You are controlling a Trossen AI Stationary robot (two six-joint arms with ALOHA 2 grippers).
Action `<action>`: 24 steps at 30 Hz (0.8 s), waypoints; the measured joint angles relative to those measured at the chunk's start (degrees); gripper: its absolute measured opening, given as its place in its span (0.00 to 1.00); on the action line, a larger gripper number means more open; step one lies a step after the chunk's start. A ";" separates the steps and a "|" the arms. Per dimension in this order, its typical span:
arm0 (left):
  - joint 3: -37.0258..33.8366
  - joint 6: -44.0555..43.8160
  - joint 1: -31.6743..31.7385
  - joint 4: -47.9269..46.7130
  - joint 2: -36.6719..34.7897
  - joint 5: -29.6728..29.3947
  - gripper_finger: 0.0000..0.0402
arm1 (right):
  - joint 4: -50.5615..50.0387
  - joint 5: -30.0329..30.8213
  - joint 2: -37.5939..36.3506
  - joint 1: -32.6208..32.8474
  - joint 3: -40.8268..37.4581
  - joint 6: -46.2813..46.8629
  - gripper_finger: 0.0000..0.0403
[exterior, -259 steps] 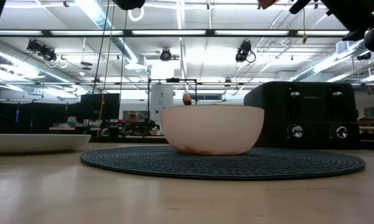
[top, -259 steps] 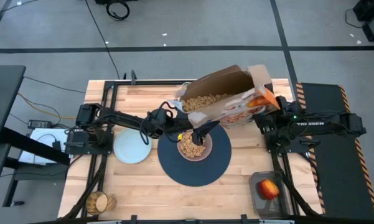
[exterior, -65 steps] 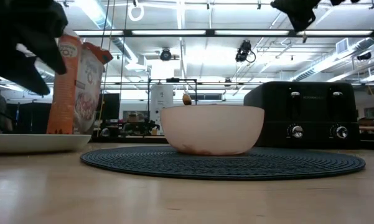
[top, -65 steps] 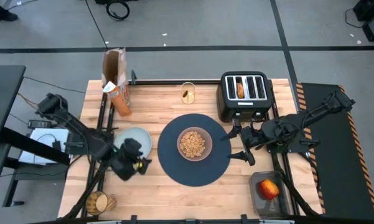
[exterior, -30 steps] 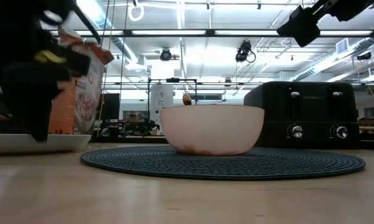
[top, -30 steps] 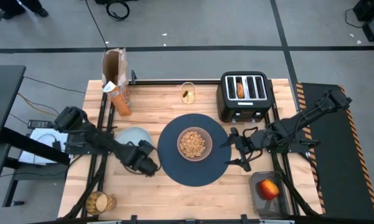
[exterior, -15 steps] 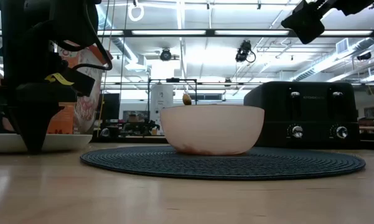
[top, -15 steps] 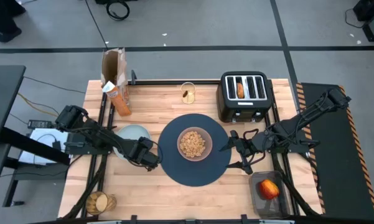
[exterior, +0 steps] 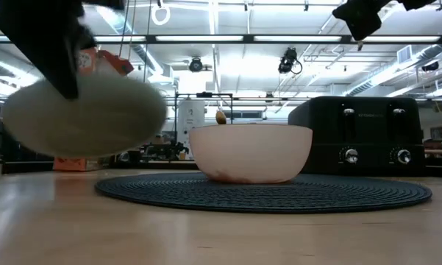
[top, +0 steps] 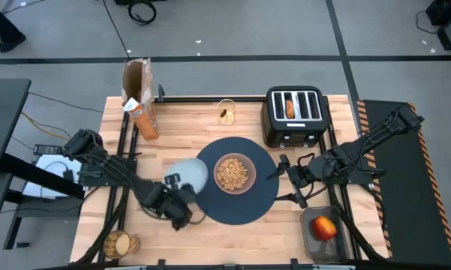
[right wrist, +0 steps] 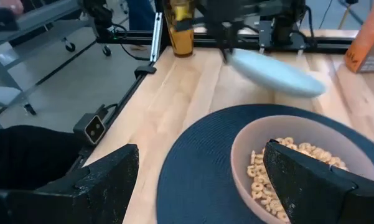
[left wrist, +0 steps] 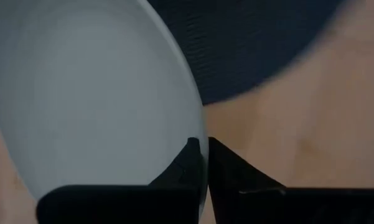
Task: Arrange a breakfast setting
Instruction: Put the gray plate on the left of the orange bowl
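Looking down from above, I see my left gripper (top: 181, 210) pinching the rim of the pale blue-grey plate (top: 189, 174), which sits lifted at the left edge of the navy placemat (top: 248, 206). The pinkish bowl (top: 234, 172) of cereal (top: 233, 171) occupies the mat's middle, right beside the plate. Behind stand the toaster (top: 293, 114) holding a bagel (top: 290, 108), the amber tumbler (top: 227, 112) and the cereal box (top: 139, 111). The apple (top: 324, 226) lies at the front right. My right gripper (top: 288, 180) hovers spread at the mat's right edge.

At table level, the plate (exterior: 84, 115) hangs tilted, clear of the wood, left of the bowl (exterior: 251, 152); bare table lies in front.

From my left wrist, my fingers (left wrist: 188, 163) press together on the plate's edge (left wrist: 93, 93), the mat (left wrist: 249, 43) just beyond.

From my right wrist, the plate (right wrist: 275, 72) slants above the wood past the bowl (right wrist: 299, 168).
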 joint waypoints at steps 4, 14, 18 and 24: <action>0.63 14.29 -2.27 3.46 0.02 2.86 0.04 | -0.18 0.83 0.01 0.00 0.02 -1.06 0.86; 0.60 28.58 -3.28 2.86 6.65 7.65 0.04 | -0.45 2.13 0.13 0.00 0.02 -2.93 0.86; 0.60 32.67 -2.76 2.62 9.53 6.60 0.04 | -2.26 2.85 2.82 -0.50 1.31 -5.62 0.86; 0.60 35.55 -0.94 6.00 9.79 7.09 0.04 | -19.07 3.65 15.51 -1.06 14.80 -10.71 0.86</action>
